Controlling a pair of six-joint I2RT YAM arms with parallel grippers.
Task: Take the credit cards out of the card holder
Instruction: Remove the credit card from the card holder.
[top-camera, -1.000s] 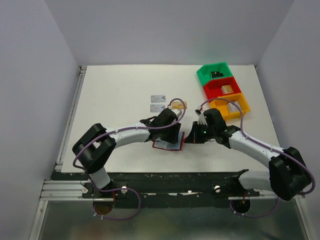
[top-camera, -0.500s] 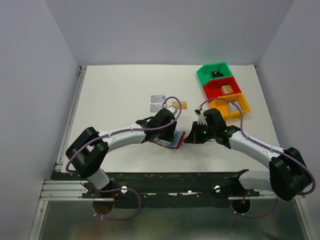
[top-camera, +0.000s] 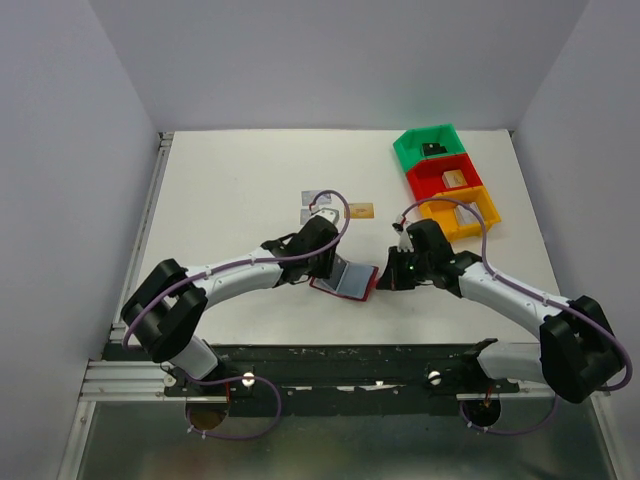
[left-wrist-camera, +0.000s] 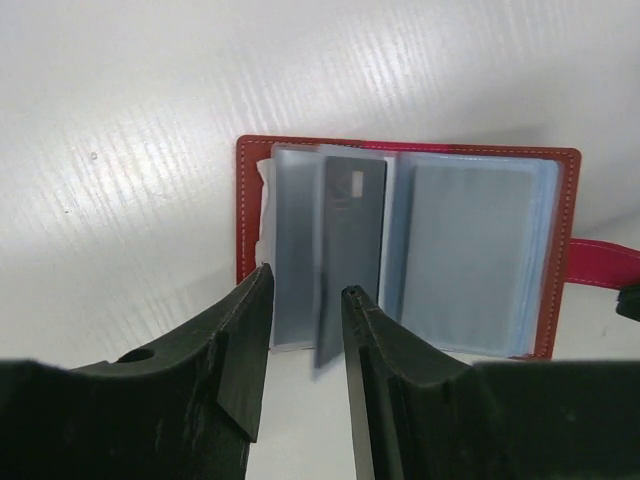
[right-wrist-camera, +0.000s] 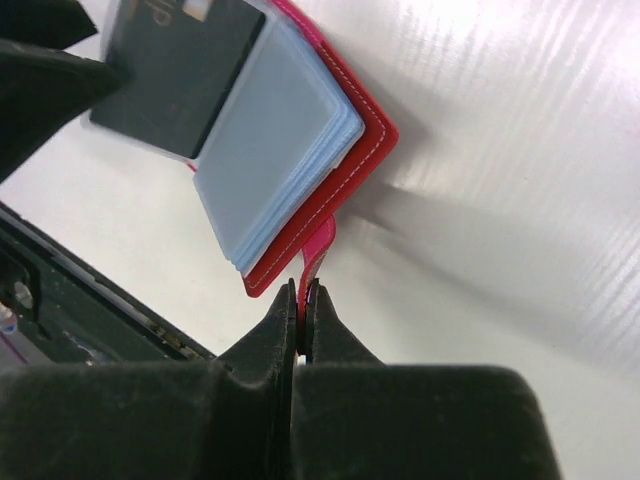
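**A:** What sits in the bins?

**B:** Three stand in a row by the far right edge of the bench (top-camera: 230, 170). The green bin (top-camera: 408, 150) has a small dark item, the red bin (top-camera: 425, 185) a tan one, and the orange bin (top-camera: 487, 212) something pale that is too small to name.

**A:** And the card holder?

**B:** The card holder (top-camera: 350, 280) lies open in the near middle, between the two arms, with its light blue sleeves (left-wrist-camera: 470, 250) facing up. A dark card (left-wrist-camera: 352, 230) sits inside a partly raised left-hand sleeve.

**A:** The left hand?

**B:** The left hand (left-wrist-camera: 307, 290) is released, its fingers apart. The card's near end lies in the gap, close to one finger, with daylight on the other side.

**A:** The right?

**B:** The right hand (right-wrist-camera: 303, 295) is clenched on the snap tab (right-wrist-camera: 318, 252) at the holder's right edge, and the tab is lifted off the surface.

**A:** Any cards already out?

**B:** Two silver-grey cards (top-camera: 316, 196) lie flat just beyond the left arm, with a gold-tan card (top-camera: 362, 211) beside them.

**A:** Room to move?

**B:** The holder is near the front edge. Bare white bench runs along the far side and on the left.
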